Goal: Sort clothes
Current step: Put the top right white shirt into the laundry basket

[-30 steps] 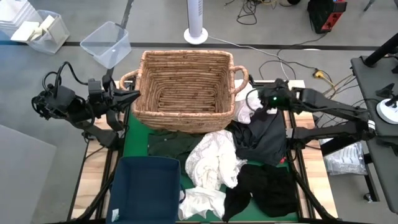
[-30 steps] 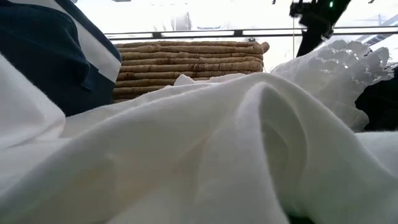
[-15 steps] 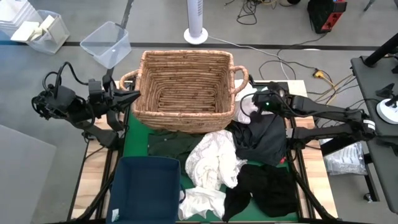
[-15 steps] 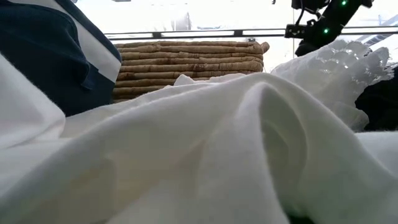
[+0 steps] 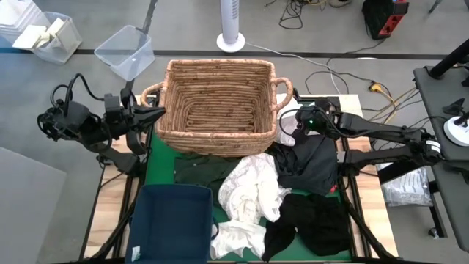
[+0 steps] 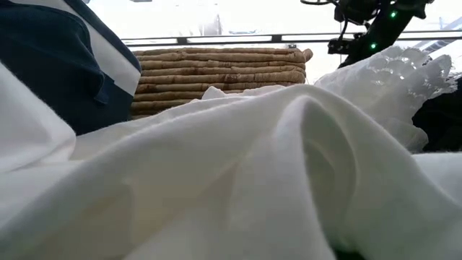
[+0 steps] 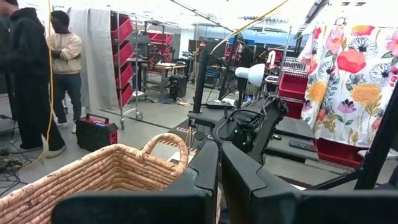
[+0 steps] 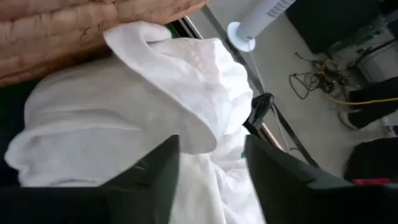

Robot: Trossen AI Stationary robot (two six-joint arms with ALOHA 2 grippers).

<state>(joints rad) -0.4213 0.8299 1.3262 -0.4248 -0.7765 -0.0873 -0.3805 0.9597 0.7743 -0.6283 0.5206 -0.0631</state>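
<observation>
grey floor surrounds a table with a green mat [image 5: 157,165], and a wicker basket [image 5: 218,97] sits at the top centre of the high view. below it the clothes spread across the lower middle and right of the frame: a white heap [image 5: 253,189] running top to bottom down the centre, a dark grey garment [image 5: 311,163] at centre right, a black one [image 5: 319,220] at lower right, a dark green piece [image 5: 201,169] lying flat under the basket's near wall. a navy bin [image 5: 170,224] stands at lower left.

right gripper [image 5: 299,126] hovers at the basket's right handle, above a small white garment [image 8: 155,93] bunched against the basket side; its fingers [image 8: 158,171] are spread apart with only cloth showing between them, gripping nothing. most of that garment is hidden under the arm in the high view.

left gripper [image 5: 157,112] waits at the basket's left edge, its fingers [image 7: 205,171] pressed almost together.

white cloth [image 6: 216,180] fills the low view, hiding nearly everything on the table.
</observation>
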